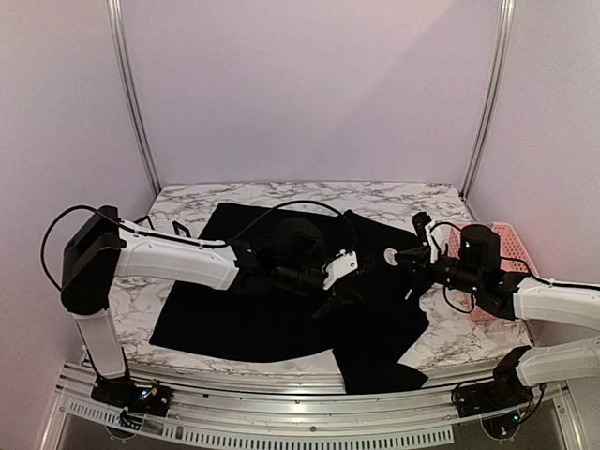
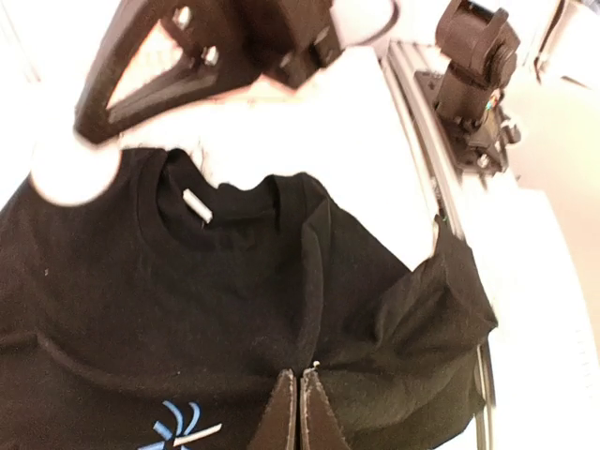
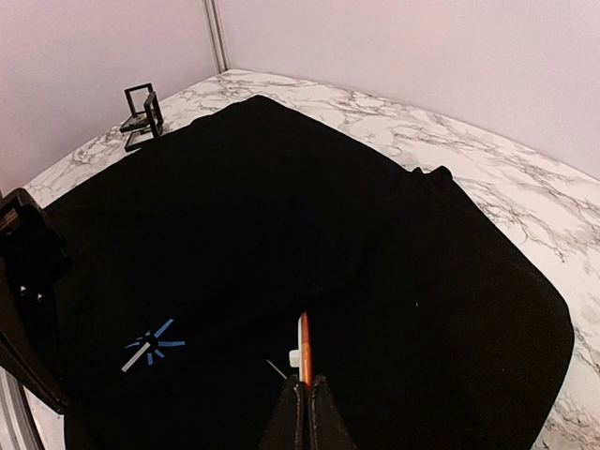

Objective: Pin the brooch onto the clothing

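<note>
**Brooch held edge-on, up and right of the starburst mark**

At the bottom edge of the right wrist view the right jaws were closed on the brooch [image 3: 304, 349]. It showed only as a thin orange strip with a small white lump on its left side. Its long axis ran straight up the frame from the tips. A pale sliver just lower left of it was the shirt's neck label.

The brooch hung over the black T-shirt [image 3: 281, 206], which lay spread across the marble surface [image 3: 525, 187]. The light-blue starburst mark [image 3: 150, 345] sat toward the lower left of that frame, well apart from the brooch.

In the left wrist view the left jaws stood shut at the bottom centre. A raised crease of fabric ran into their tips, so they appeared to pinch a fold just right of the mark. The left arm [image 1: 178, 258] was therefore the nearer one to the mark, while the right arm [image 1: 525, 295] carried the brooch.

The brooch did not touch the cloth. Its face was hidden in the right wrist view and washed out to a white blur in the left. The clasp could not be made out. In the top view the fold and both sets of tips merged into black.
</note>
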Robot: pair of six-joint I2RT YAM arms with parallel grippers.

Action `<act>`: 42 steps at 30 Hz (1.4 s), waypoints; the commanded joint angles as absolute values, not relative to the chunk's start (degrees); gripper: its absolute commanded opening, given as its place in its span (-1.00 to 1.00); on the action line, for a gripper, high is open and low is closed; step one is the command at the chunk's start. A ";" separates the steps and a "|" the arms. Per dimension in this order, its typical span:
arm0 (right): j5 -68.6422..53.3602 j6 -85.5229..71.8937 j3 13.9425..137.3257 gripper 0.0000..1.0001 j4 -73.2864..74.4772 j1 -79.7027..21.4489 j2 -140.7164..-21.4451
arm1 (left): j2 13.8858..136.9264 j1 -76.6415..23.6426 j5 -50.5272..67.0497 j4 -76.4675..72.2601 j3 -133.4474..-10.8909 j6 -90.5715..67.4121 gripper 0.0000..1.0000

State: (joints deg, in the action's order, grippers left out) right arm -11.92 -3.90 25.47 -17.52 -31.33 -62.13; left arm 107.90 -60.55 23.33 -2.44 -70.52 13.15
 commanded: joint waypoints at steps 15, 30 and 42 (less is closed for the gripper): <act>-21.12 1.39 19.87 -1.00 -36.33 -32.76 -69.65 | 115.82 -54.53 27.22 -7.01 -71.34 23.09 -0.67; -17.26 0.70 13.94 -1.00 -42.23 -32.72 -69.12 | 120.53 -58.26 21.54 6.54 -81.87 23.32 -0.06; -20.26 -0.13 13.52 -1.00 -44.31 -32.80 -72.30 | 118.93 -58.18 21.00 10.66 -80.69 25.77 -0.67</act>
State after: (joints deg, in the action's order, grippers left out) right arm -18.83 0.89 14.59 -41.71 -32.58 -71.66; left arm 122.23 -57.98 19.62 8.99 -82.87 25.63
